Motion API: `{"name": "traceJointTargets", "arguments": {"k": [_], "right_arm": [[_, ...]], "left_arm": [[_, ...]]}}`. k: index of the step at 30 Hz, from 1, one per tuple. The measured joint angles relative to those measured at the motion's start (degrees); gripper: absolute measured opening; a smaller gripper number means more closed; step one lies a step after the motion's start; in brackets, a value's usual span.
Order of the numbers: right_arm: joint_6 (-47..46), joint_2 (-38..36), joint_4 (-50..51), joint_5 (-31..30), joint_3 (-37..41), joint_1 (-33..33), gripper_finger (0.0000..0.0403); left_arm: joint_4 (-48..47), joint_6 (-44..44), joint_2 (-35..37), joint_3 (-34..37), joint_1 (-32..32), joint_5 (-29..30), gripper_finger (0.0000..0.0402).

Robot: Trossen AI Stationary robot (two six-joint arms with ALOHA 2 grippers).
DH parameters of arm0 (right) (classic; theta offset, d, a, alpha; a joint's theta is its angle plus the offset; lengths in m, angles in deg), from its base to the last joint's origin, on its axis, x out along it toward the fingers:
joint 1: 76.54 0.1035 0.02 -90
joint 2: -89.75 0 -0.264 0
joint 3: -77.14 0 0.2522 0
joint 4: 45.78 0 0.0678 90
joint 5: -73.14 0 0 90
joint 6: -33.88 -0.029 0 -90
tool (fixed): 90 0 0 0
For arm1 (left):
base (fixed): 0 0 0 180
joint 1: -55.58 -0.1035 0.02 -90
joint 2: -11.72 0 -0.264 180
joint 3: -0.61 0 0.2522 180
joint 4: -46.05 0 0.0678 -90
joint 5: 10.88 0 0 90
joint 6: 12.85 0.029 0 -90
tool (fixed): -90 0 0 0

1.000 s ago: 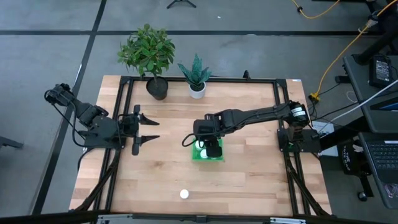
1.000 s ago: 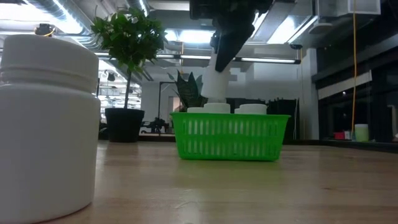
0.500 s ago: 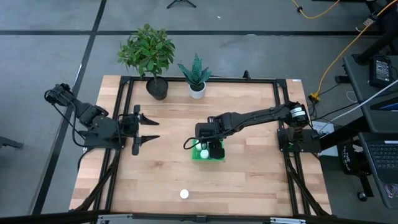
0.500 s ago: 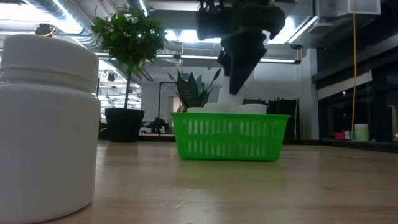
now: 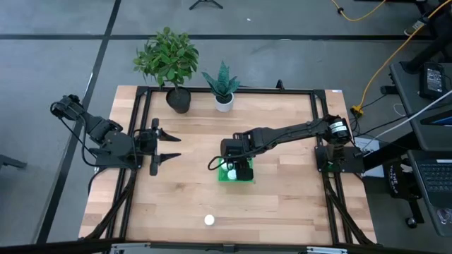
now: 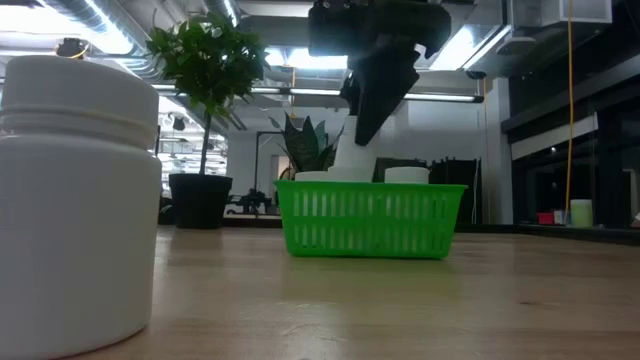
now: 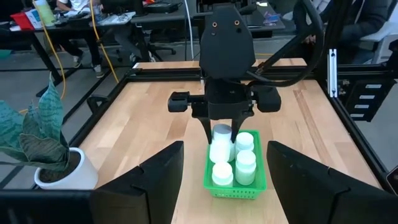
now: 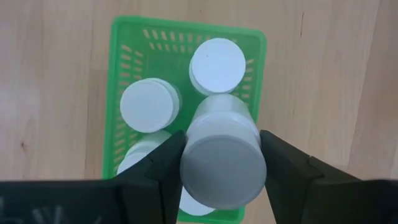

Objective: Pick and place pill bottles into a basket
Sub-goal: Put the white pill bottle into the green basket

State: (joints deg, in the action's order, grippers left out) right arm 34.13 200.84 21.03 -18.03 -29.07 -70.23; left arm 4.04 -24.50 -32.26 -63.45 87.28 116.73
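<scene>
The green basket [image 5: 223, 176] stands mid-table and holds several white pill bottles [image 8: 217, 62]. My right gripper [image 5: 236, 162] hangs over it, shut on one more pill bottle [image 8: 221, 158]. That bottle also shows in the left wrist view [image 7: 221, 139] and in the low view [image 6: 352, 160]. One loose pill bottle [image 5: 209, 220] stands upright on the table near the front edge and looms large in the low view [image 6: 75, 200]. My left gripper [image 5: 169, 146] is open and empty at the table's left. My right gripper pinches the pill bottle's round side wall [image 8: 189, 149] between its two fingers [image 8: 155, 165], coming from above and pointing down. The bottle hangs tilted below the fingers. Its lower end [image 6: 345, 172] dips behind the basket's rim, among the other bottles.
A black pot with a leafy plant [image 5: 168, 60] and a white pot with a spiky plant [image 5: 223, 88] stand at the table's far edge. Bare wood lies around the basket. The black frame rails [image 5: 141, 113] run along the table's sides.
My right gripper has gone down with the pill bottle into the basket. It has then shifted a little toward the table's left. The bottle was upright above the rim and now sits lower and tilted. The gripper stays shut on it.
</scene>
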Motion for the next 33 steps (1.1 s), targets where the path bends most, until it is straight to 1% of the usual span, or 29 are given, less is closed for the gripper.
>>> {"name": "traceJointTargets", "arguments": {"k": [3,8,11,21,29,33], "right_arm": [[0.0,-0.1,-0.5,0.0,0.6,-0.1,0.0172],[-1.5,-0.1,-1.5,2.7,4.3,-0.5,0.0172],[-2.4,0.0,-2.4,2.9,6.2,-0.5,0.0172],[-2.8,-0.1,-4.2,3.0,6.6,-0.7,0.0174],[-2.8,-0.1,-4.2,2.9,6.6,-1.0,0.0203],[-3.0,-0.1,-4.2,2.9,6.6,-1.3,0.0210]], "left_arm": [[0.1,0.0,0.0,0.0,0.0,0.1,0.0223],[0.2,0.0,0.0,0.0,0.0,0.1,0.0223],[0.2,0.0,0.0,0.0,0.0,0.1,0.0223],[0.2,0.0,0.0,0.0,0.0,0.3,0.0223],[0.2,-0.1,0.0,0.0,0.0,0.3,0.0223],[0.2,-0.1,0.0,0.0,0.0,0.3,0.0223]]}}
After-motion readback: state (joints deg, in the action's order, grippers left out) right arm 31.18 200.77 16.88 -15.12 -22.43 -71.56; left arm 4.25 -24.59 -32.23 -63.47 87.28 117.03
